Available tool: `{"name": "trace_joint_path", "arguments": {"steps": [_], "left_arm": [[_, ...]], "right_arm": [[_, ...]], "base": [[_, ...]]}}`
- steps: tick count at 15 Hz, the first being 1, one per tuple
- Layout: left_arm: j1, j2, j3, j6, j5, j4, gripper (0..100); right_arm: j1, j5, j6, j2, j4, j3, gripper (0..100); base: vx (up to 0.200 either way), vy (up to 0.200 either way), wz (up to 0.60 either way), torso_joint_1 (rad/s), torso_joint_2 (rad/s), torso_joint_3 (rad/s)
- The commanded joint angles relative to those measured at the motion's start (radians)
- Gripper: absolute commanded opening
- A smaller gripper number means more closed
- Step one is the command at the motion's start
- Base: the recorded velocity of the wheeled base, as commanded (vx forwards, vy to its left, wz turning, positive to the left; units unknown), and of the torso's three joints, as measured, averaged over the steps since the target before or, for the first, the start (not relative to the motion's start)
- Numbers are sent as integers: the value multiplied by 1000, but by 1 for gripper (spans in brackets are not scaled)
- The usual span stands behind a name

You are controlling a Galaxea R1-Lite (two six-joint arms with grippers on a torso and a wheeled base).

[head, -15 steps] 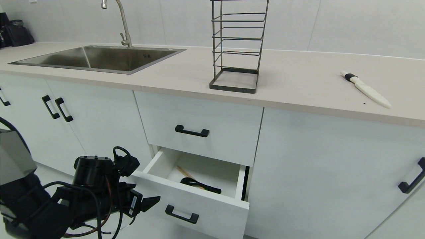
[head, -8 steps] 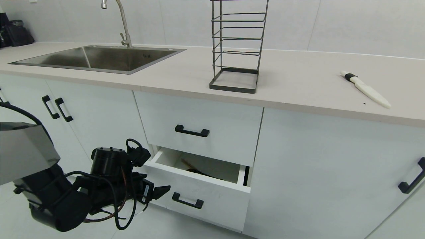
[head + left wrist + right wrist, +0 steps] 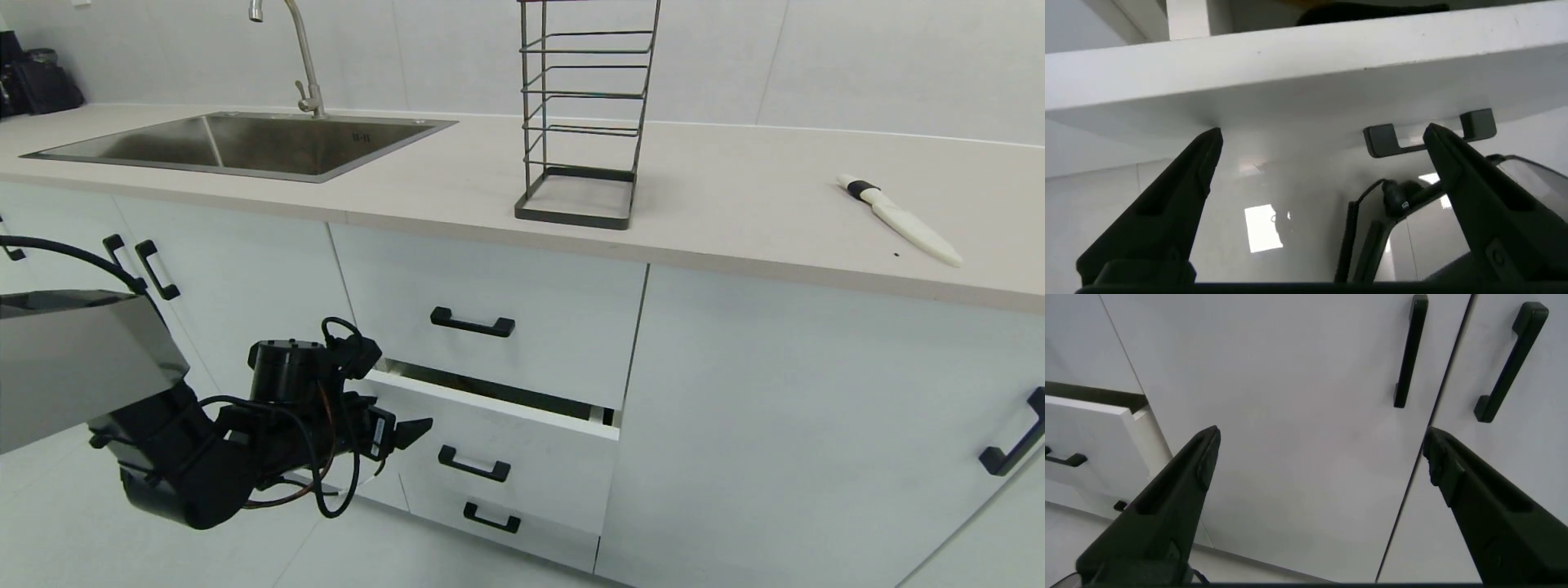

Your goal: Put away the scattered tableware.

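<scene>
Head view: the dark wire tiered rack [image 3: 584, 122] and the curved steel tap [image 3: 300, 57] are cut off by the top edge. The black objects [image 3: 37, 77] at the far left of the pale counter [image 3: 735, 188] are cut by the left edge; their kind is indiscernible. The white middle drawer [image 3: 522, 441] shows only a narrow dark slit, so its contents are hidden. The dark speck [image 3: 896, 254] near the white knife with a black band [image 3: 902, 220] is too small to identify. Left wrist view: the dark shape [image 3: 1372, 10] above the drawer front is cut by the edge and unidentifiable.
</scene>
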State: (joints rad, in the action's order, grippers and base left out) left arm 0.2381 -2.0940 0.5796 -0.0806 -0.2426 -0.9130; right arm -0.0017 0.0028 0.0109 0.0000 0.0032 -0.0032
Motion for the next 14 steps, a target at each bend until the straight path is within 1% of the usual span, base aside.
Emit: {"name": "trace_joint_path", "arguments": {"steps": [1, 4, 7, 8, 10, 12, 13, 14], "left_arm": [[1, -44, 31, 12, 0, -20, 100], [3, -58, 37, 13, 0, -33, 100], [1, -60, 65, 13, 0, -33, 100], [1, -61, 65, 13, 2, -33, 100], [3, -52, 32, 12, 5, -35, 100], [4, 77, -124, 12, 3, -56, 100], [4, 121, -158, 10, 3, -61, 100], [12, 281, -250, 7, 3, -60, 100]], "right_arm": [[0, 0, 0, 0, 0, 0, 100], [0, 2, 0, 0, 0, 0, 100], [0, 0, 0, 0, 0, 0, 100], [0, 0, 0, 0, 0, 0, 100], [0, 2, 0, 0, 0, 0, 100], [0, 0, 0, 0, 0, 0, 100], [0, 0, 0, 0, 0, 0, 100], [0, 0, 0, 0, 0, 0, 100]], "base": [[0, 0, 0, 0, 0, 0], [0, 0, 0, 0, 0, 0], [0, 0, 0, 0, 0, 0], [0, 0, 0, 0, 0, 0], [0, 0, 0, 0, 0, 0], [0, 0, 0, 0, 0, 0], [0, 0, 0, 0, 0, 0], [0, 0, 0, 0, 0, 0]]}}
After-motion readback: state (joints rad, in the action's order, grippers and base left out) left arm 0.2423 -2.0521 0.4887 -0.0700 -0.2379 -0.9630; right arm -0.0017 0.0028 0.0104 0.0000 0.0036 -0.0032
